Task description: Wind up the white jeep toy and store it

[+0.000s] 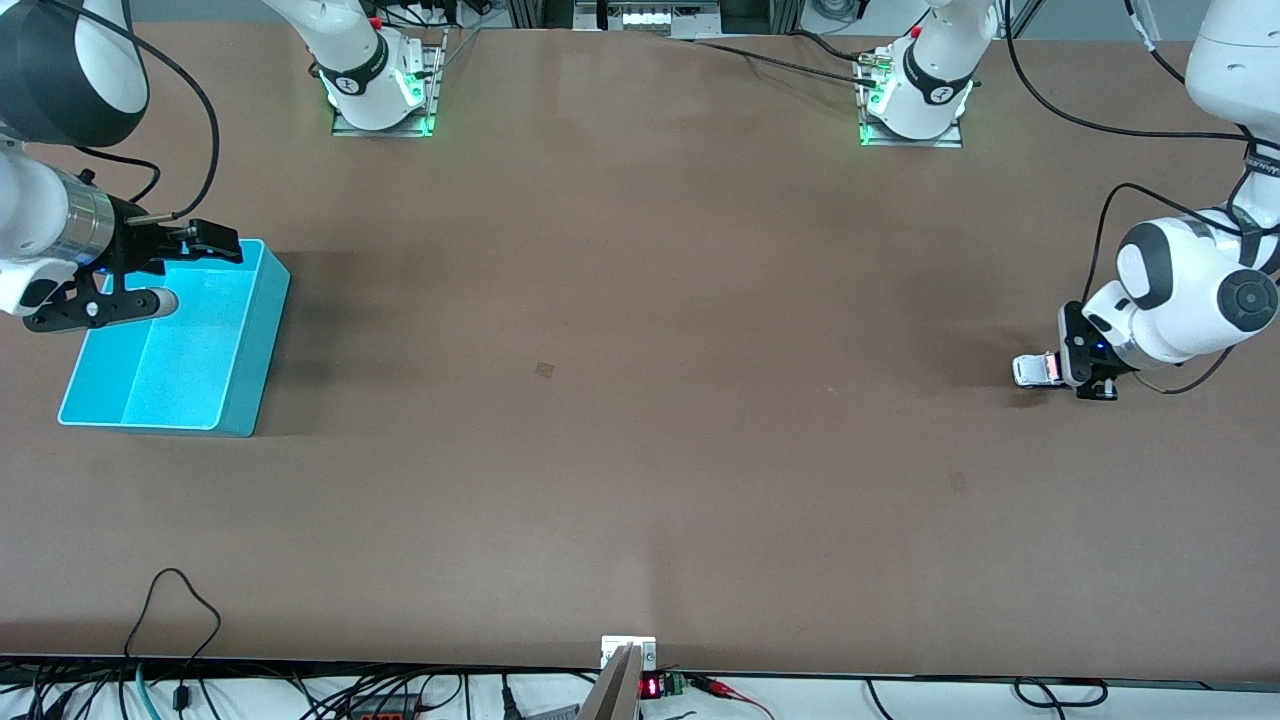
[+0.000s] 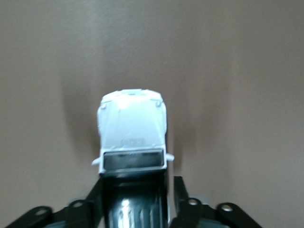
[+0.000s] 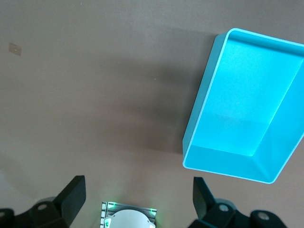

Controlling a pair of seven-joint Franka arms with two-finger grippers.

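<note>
The white jeep toy (image 1: 1035, 370) stands on the table at the left arm's end. In the left wrist view its white hood (image 2: 133, 126) points away from the camera and its black roof runs back between the fingers. My left gripper (image 1: 1068, 368) is low at the table and opening around the jeep's rear sides, and it shows the same way in the left wrist view (image 2: 135, 190). My right gripper (image 1: 185, 272) hangs open and empty over the farther corner of the turquoise bin (image 1: 255, 330). The bin (image 3: 209, 123) is empty in the right wrist view, where the right gripper (image 3: 137, 187) shows open.
The turquoise bin stands at the right arm's end of the table. The two arm bases (image 1: 380, 90) (image 1: 915, 100) stand along the edge farthest from the front camera. Cables and a small clamp (image 1: 628, 660) lie at the nearest edge.
</note>
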